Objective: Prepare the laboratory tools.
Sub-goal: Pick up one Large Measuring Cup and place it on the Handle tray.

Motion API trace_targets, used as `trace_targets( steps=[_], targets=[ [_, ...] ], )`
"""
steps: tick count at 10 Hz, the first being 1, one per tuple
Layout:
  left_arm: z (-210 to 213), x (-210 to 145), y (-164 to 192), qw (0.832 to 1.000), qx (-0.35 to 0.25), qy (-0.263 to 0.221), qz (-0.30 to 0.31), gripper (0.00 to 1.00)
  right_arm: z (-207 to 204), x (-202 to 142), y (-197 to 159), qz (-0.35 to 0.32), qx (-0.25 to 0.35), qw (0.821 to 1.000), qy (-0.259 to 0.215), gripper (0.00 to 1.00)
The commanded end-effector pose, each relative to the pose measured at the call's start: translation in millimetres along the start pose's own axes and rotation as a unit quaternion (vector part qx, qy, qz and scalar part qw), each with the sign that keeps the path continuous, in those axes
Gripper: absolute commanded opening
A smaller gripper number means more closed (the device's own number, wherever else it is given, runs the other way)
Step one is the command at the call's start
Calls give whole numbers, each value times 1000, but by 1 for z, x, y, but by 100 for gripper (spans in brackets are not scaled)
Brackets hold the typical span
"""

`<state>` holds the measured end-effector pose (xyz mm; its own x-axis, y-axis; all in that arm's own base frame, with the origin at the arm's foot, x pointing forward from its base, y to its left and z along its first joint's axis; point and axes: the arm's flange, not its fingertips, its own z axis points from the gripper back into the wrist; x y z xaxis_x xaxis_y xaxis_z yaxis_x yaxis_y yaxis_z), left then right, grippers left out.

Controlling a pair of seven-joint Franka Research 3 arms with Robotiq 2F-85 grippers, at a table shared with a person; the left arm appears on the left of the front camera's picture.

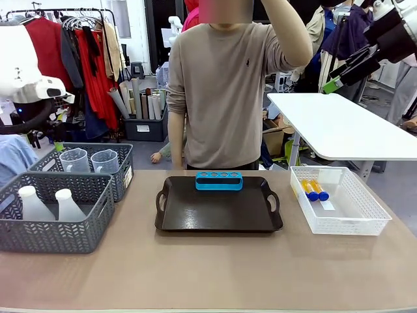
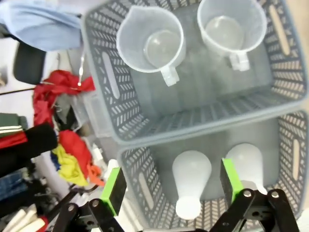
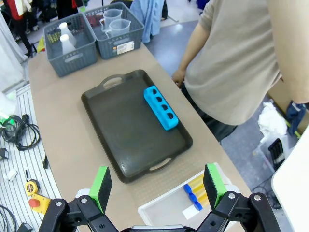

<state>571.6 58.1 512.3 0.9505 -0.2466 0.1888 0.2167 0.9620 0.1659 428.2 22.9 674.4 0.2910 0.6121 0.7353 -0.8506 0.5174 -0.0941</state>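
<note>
While the front view lays the table out in a row, each wrist view adds a look from above. At the left, the near grey basket (image 1: 52,231) holds two white conical flasks (image 1: 32,203). Behind it, the far grey basket (image 1: 124,175) holds two clear measuring beakers (image 1: 73,160). The left wrist view looks straight down into both, showing the beakers upright with their handles turned toward the flasks. The left gripper (image 2: 172,186) hangs over the flasks, jaws spread wide, gripping nothing. In the middle, a black tray (image 1: 218,215) carries a blue rack (image 1: 219,180) along its far edge, and a person (image 1: 221,85) stands just beyond. At the right, three amber tubes (image 1: 313,190) with blue caps lie side by side in the white basket (image 1: 339,228). The right gripper (image 3: 157,182) hovers above that end, jaws wide apart, holding nothing.
</note>
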Motion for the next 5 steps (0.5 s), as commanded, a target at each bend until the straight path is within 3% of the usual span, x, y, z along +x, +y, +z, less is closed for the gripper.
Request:
trace_targets(
  steps=[1,5],
  targets=[
    [-19,12,7,1000,-20,-4,23,100,0,0,0,6,2,1000,-3,100],
    [-74,29,18,995,-24,-11,92,100,0,0,0,6,2,1000,-3,100]
  ],
)
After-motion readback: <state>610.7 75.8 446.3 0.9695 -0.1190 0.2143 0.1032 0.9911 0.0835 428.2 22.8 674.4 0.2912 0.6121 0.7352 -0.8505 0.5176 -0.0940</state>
